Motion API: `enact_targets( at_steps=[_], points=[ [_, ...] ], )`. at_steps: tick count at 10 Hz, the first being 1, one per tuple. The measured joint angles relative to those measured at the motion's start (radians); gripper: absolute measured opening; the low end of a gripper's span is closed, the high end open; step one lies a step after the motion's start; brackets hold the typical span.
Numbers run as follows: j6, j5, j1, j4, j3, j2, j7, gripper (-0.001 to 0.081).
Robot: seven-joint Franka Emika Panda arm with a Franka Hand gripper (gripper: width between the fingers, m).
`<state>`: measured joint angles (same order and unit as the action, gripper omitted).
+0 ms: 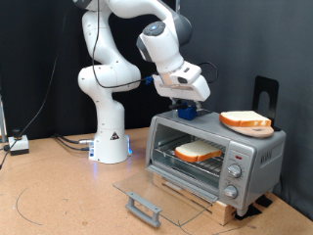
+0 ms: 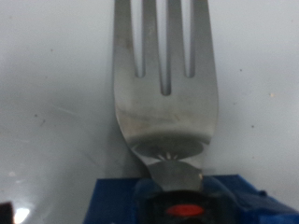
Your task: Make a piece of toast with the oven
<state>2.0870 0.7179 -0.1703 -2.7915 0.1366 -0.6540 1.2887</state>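
Hovering over the oven (image 1: 217,155), the fingers (image 1: 186,111) open near a fork (image 2: 161,84).

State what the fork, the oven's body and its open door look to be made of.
Fork: metal, likely stainless steel, dull brushed grey with soft reflections. Oven body: silver-grey sheet metal or metal-look casing, matte sheen. Door: clear glass, the floor showing through it, with a grey handle whose material is unclear.
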Motion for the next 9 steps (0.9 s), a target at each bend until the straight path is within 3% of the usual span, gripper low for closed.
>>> enact_targets(
  at_steps=[1, 5, 7, 9],
  points=[
    [-0.017, 0.002, 0.0, 0.006, -0.013, -0.01, 0.003, 0.0765],
    [-0.108, 0.012, 0.001, 0.034, -0.097, -0.099, 0.03, 0.0809],
    [-0.097, 0.012, 0.004, 0.032, -0.101, -0.094, 0.03, 0.0809],
    [-0.093, -0.003, 0.038, 0.043, -0.149, -0.088, 0.037, 0.0809]
  ],
)
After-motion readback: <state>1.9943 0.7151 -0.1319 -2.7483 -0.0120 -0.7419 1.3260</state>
